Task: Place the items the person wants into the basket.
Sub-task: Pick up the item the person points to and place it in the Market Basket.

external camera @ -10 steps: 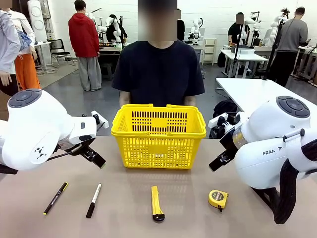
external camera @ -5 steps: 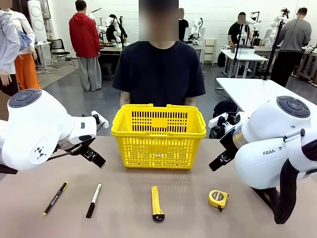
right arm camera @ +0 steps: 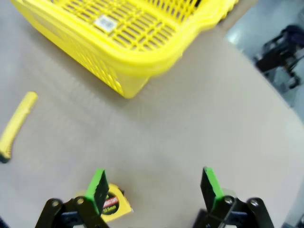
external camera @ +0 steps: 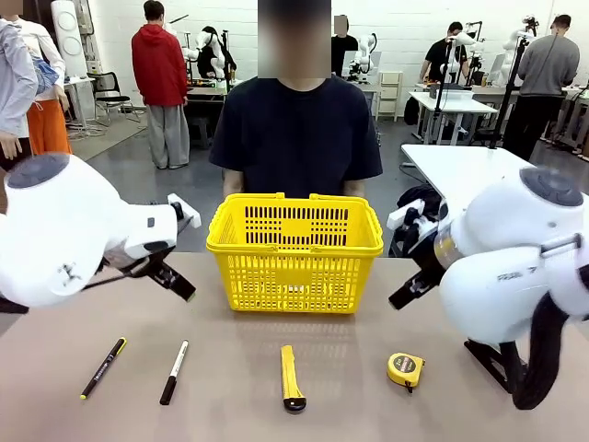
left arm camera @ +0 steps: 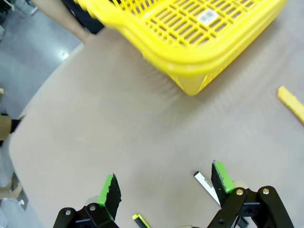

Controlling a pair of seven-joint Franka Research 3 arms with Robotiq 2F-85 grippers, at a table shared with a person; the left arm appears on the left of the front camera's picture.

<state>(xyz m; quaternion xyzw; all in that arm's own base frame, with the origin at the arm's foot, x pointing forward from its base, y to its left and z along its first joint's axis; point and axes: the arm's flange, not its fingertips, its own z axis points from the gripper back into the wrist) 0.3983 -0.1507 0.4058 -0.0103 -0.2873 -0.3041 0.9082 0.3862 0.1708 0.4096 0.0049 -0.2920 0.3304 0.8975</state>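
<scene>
Nearest, in a row on the table [external camera: 239, 410], left to right: one pen [external camera: 103, 367], one marker [external camera: 174, 371], one knife [external camera: 292, 377], one tape measure [external camera: 406, 370]. Two grippers above the table: left gripper [left arm camera: 165, 183] and right gripper [right arm camera: 154, 185], both spread wide, holding nothing. One basket [external camera: 294, 250] mid-table, beyond the knife. One person [external camera: 294, 129] at the far side.

Front faces person [external camera: 294, 129]; both wrists overlook basket [external camera: 294, 278]
</scene>
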